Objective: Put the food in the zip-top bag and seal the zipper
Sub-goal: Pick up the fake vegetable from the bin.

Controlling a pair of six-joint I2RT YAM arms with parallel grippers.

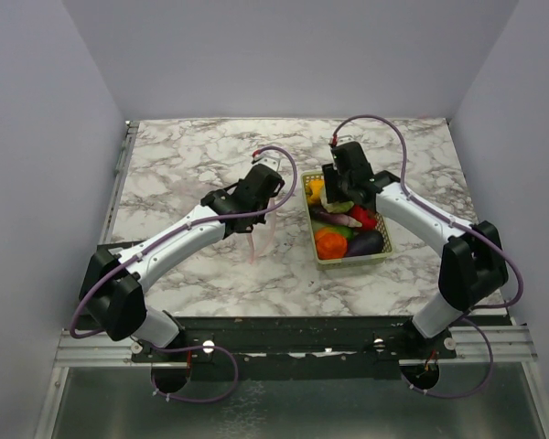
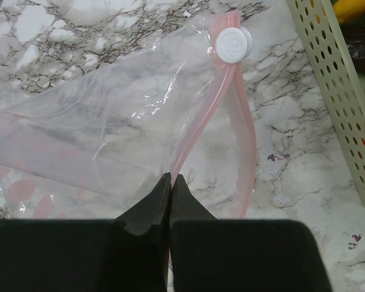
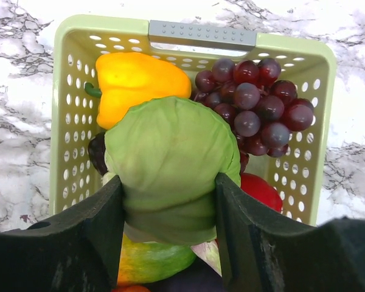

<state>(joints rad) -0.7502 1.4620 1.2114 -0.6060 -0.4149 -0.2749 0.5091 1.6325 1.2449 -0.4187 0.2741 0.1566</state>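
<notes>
The clear zip-top bag (image 2: pixel 97 121) hangs crinkled from my left gripper over the marble table, and it also shows in the top view (image 1: pixel 261 236). Its pink zipper (image 2: pixel 246 140) ends at a white slider (image 2: pixel 233 44). My left gripper (image 2: pixel 170 177) is shut on the near pink edge of the bag's mouth. My right gripper (image 3: pixel 168 182) is shut on a green cabbage (image 3: pixel 170 146), held over the basket. Below it lie a yellow pepper (image 3: pixel 134 82), dark red grapes (image 3: pixel 255 103), a red fruit (image 3: pixel 261 191) and a green-yellow mango (image 3: pixel 152 261). An orange (image 1: pixel 329 242) and a purple eggplant (image 1: pixel 366 242) lie at the basket's near end.
The yellow-green mesh basket (image 1: pixel 348 259) stands right of centre, with its grey handle (image 3: pixel 201 33) at the far rim. Its perforated wall (image 2: pixel 340 91) stands just right of the bag's mouth. Grey walls enclose the table on three sides.
</notes>
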